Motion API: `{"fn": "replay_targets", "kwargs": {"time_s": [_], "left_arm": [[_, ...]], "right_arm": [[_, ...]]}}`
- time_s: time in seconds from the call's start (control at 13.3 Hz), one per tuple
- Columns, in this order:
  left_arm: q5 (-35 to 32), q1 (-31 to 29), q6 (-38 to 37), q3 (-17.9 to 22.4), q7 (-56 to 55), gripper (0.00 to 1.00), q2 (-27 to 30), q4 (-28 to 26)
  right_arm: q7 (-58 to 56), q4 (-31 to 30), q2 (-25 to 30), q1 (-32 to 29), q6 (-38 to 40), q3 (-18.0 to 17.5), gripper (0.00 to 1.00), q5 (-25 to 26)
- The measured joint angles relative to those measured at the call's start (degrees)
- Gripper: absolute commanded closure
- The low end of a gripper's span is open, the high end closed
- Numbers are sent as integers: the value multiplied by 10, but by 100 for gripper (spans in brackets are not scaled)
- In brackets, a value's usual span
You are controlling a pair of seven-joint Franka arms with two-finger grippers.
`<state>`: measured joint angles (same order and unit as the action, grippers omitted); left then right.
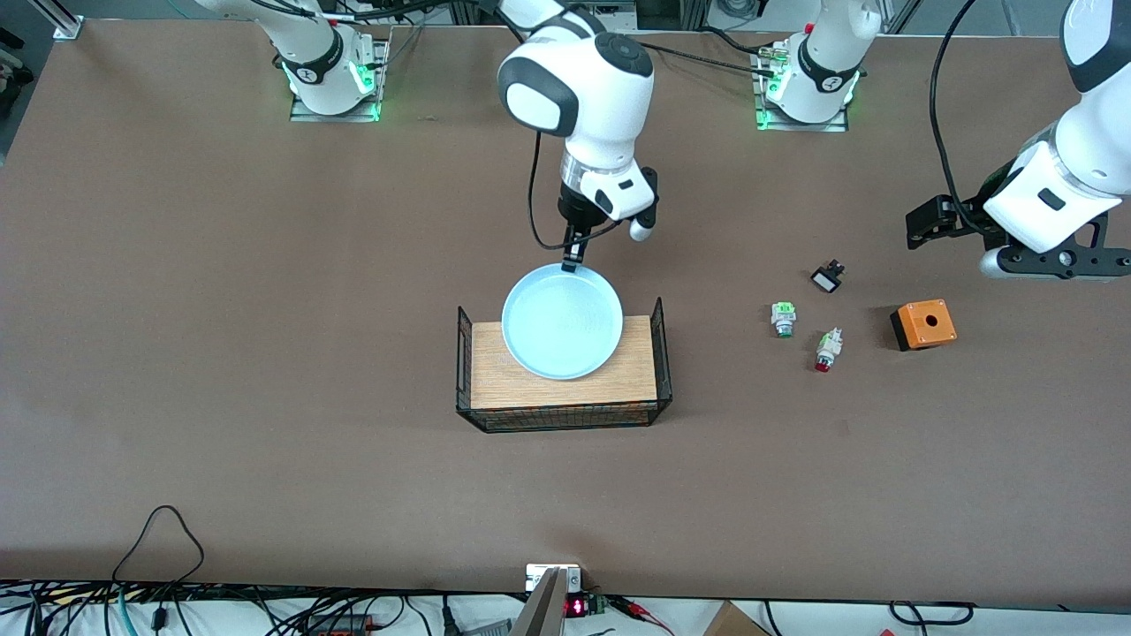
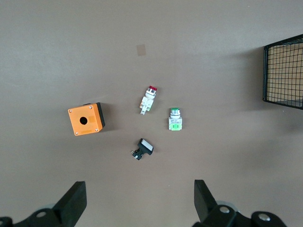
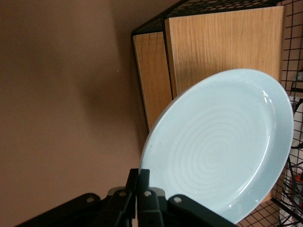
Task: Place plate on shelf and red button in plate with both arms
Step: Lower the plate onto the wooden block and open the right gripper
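The pale blue plate is over the wooden board in a black wire basket. My right gripper is shut on the plate's rim on the side toward the robots. The right wrist view shows the plate tilted over the board, with my right gripper pinching its edge. The red button lies on its side on the table toward the left arm's end, and also shows in the left wrist view. My left gripper hangs open and empty above the table near it.
A green-capped button, a small black-and-white switch and an orange box with a hole lie around the red button. The basket's wire wall shows in the left wrist view.
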<state>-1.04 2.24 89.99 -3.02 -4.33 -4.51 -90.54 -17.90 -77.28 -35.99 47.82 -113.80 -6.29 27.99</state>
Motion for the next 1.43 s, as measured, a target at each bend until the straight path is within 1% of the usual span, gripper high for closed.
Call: {"fn": "replay_targets", "kwargs": {"time_s": [0.38,0.45,0.53,0.6,0.68,0.98,1.21,1.28,1.43], "left_arm": [[0,0,0,0,0,0,0,0],[0,0,0,0,0,0,0,0],[0,0,0,0,0,0,0,0],[0,0,0,0,0,0,0,0],[0,0,0,0,0,0,0,0],[0,0,0,0,0,0,0,0],[0,0,0,0,0,0,0,0],[0,0,0,0,0,0,0,0],[0,0,0,0,0,0,0,0]], "right_arm": [[-3,1,-25,-2,-28,12,100,13],[-3,1,-27,-2,-31,13,92,14],[-3,2,-27,-2,-32,13,66,14],[-3,2,-27,-2,-33,13,45,14],[-3,2,-27,-2,-33,14,0,14],[-3,13,-27,-2,-33,16,0,14],[-3,43,-27,1,9,15,0,13],[-3,59,-26,3,28,14,0,7],[-2,86,-18,2,53,15,0,-23]]}}
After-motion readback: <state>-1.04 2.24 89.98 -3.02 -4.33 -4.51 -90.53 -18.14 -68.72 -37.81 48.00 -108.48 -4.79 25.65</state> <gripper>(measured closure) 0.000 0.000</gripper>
